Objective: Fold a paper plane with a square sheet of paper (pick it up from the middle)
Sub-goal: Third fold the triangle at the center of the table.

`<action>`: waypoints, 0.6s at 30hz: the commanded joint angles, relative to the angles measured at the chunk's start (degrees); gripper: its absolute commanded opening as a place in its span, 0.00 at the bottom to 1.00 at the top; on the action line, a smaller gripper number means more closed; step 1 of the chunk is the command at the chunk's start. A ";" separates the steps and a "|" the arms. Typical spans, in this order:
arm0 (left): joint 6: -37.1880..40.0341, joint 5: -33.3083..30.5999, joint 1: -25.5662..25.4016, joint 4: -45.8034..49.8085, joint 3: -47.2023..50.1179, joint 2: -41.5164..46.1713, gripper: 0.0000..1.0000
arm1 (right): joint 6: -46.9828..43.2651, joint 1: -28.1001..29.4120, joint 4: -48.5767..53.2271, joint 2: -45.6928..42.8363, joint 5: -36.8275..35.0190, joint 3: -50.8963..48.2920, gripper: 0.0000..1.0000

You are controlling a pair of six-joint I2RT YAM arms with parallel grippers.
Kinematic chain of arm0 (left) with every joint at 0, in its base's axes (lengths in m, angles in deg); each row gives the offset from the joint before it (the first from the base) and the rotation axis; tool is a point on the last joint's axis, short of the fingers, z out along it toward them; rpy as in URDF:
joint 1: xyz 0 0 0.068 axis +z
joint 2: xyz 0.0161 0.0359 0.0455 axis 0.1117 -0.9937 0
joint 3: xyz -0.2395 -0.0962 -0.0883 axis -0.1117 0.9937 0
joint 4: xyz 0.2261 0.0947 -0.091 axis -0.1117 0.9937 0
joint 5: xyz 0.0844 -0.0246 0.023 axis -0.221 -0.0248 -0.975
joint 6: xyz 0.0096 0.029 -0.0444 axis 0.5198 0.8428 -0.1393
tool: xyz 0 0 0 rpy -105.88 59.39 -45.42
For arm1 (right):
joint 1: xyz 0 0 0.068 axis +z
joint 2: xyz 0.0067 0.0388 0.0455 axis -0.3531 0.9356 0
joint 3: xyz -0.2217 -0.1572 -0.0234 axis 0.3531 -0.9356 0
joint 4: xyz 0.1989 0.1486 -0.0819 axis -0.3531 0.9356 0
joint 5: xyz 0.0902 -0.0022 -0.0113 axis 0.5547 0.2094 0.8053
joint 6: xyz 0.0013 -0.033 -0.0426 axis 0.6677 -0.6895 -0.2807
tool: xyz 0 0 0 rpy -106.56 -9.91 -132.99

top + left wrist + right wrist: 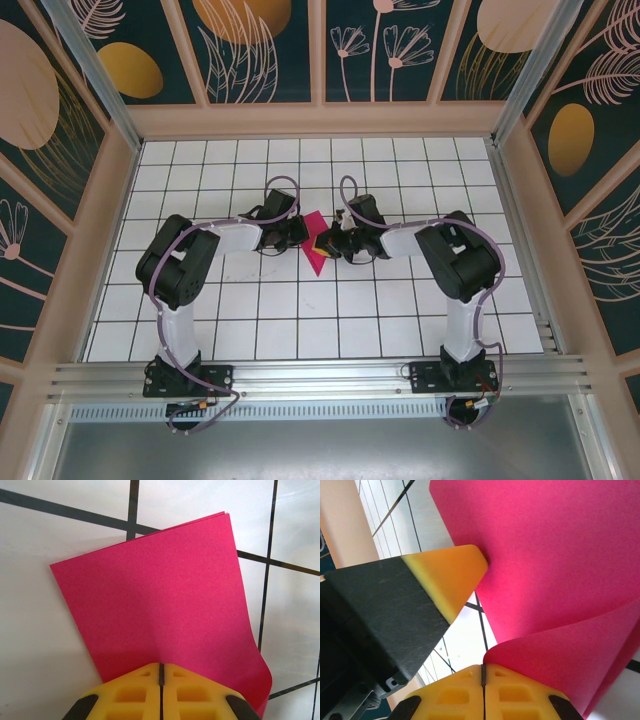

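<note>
**Paper pinched by both grippers at mid-table**

White gridded table (200, 320) carries the 2 arms, the left arm (185, 262) and the right arm (455, 258), reaching inward until their wrists nearly meet over its centre. Between them sits the magenta-pink paper sheet (318, 252); whether any of it rests on the grid I cannot tell. From the left wrist it reads as doubled. 2 edges show at its far right corner, and its near right corner droops in a soft curl. The left gripper (161, 674) has its yellow pads pressed together on the sheet's near edge, close to the middle of that edge. The right gripper (483, 674) is likewise closed, nipping a part of the sheet that bows over in a loose roll. 1 yellow-tipped finger (452, 575) of the left gripper touches the paper just beside it.

Handling, as I judge it: very light, thin and limp beyond any grip, and easily creased or torn if the 2 arms pull apart. Smooth paper may slip from the pads, so holds belong at an edge near a fold line, with little tension.
</note>
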 commanded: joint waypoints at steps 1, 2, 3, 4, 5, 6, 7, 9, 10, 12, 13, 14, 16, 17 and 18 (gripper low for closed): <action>1.35 -0.46 0.15 2.81 -1.06 -1.32 0.09 | 0.12 0.59 -2.02 1.12 1.22 0.66 0.07; 1.39 -0.46 0.15 2.82 -1.11 -1.41 0.09 | 0.12 0.64 -1.99 1.33 1.10 0.61 0.07; 1.39 -0.46 0.15 2.88 -1.08 -1.41 0.09 | 0.12 0.60 -2.12 1.59 1.08 0.76 0.07; 1.37 -0.46 0.14 2.82 -1.17 -1.43 0.09 | 0.20 0.60 -2.32 1.72 1.08 0.74 0.07; 1.39 -0.38 0.13 2.86 -1.15 -1.46 0.09 | 0.29 0.60 -2.77 1.98 1.13 0.70 0.07; 1.37 -0.36 0.16 2.82 -1.15 -1.58 0.09 | 0.50 0.64 -3.36 2.17 1.25 0.66 0.07; 1.33 -0.32 0.14 2.82 -1.15 -1.63 0.09 | 0.77 0.60 -3.99 2.36 1.35 0.46 0.08; 1.44 -0.19 0.17 2.90 -1.24 -1.63 0.09 | 1.32 0.61 -5.25 2.75 1.56 0.20 0.07; 1.47 -0.13 0.14 2.90 -1.24 -1.68 0.09 | 1.52 0.60 -5.73 2.85 1.60 0.07 0.08; 1.43 -0.12 0.16 2.97 -1.24 -1.68 0.09 | 1.88 0.60 -6.52 3.14 1.69 -0.02 0.07; 1.50 -0.11 0.18 2.99 -1.25 -1.55 0.09 | 1.88 0.62 -6.37 3.22 1.61 0.06 0.08; 1.59 -0.11 0.14 2.99 -1.24 -1.54 0.08 | 1.87 0.60 -6.30 3.28 1.48 0.06 0.08; 1.54 -0.11 0.14 3.08 -1.46 -1.26 0.09 | 1.79 0.57 -6.24 3.37 1.26 -0.08 0.07; 1.67 -0.13 0.18 3.12 -1.59 -0.85 0.09 | 1.79 0.60 -6.19 3.38 1.20 -0.08 0.07; 1.68 -0.42 0.19 3.10 -1.72 -0.29 0.10 | 1.70 0.58 -5.98 3.42 1.01 -0.14 0.08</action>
